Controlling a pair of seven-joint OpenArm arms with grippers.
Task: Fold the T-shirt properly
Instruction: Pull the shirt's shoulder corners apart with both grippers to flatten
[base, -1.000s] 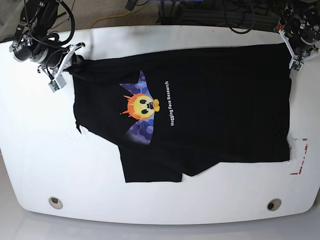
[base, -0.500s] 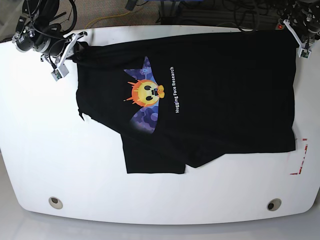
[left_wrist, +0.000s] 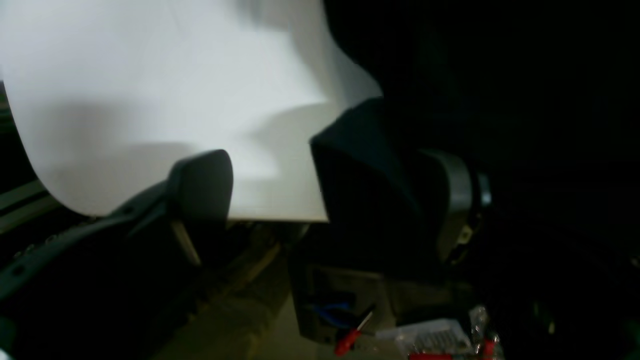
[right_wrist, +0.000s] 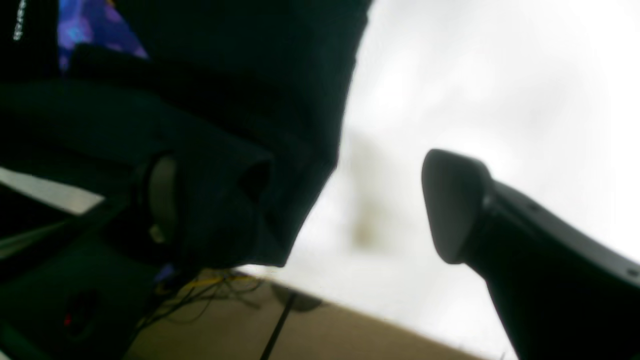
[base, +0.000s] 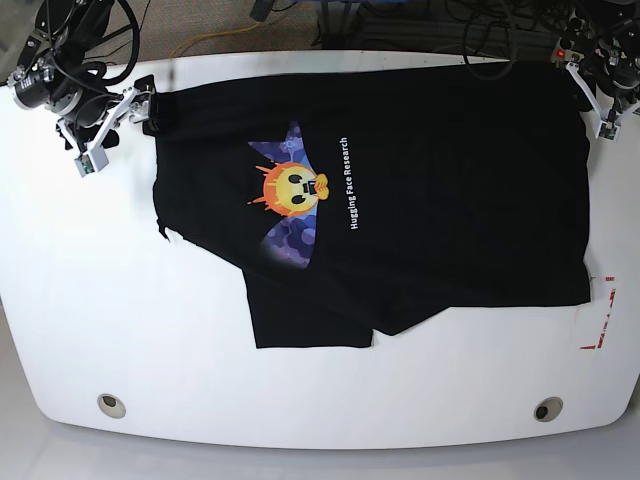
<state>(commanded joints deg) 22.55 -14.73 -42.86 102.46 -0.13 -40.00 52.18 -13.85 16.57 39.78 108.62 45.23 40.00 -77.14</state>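
Both fingers sets spread wide: left gripper (left_wrist: 325, 185), right gripper (right_wrist: 300, 205); T-shirt (base: 400, 200) corners draped, unpinched.

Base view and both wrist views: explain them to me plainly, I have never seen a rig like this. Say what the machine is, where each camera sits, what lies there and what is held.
This is a robot with two arms, each ending in a two-fingered gripper. The base view looks down from above on a white rounded table. Spread on it lies a black short-sleeved T-shirt of soft cloth, with a yellow-orange face print and white lettering. The other two pictures come from cameras on the wrists, looking along the fingers. The right gripper is at the shirt's far corner on the base view's left, the left gripper at the far corner on its right. Both stand open: black cloth drapes over one finger of each, the other finger is apart from it, so nothing is clamped.
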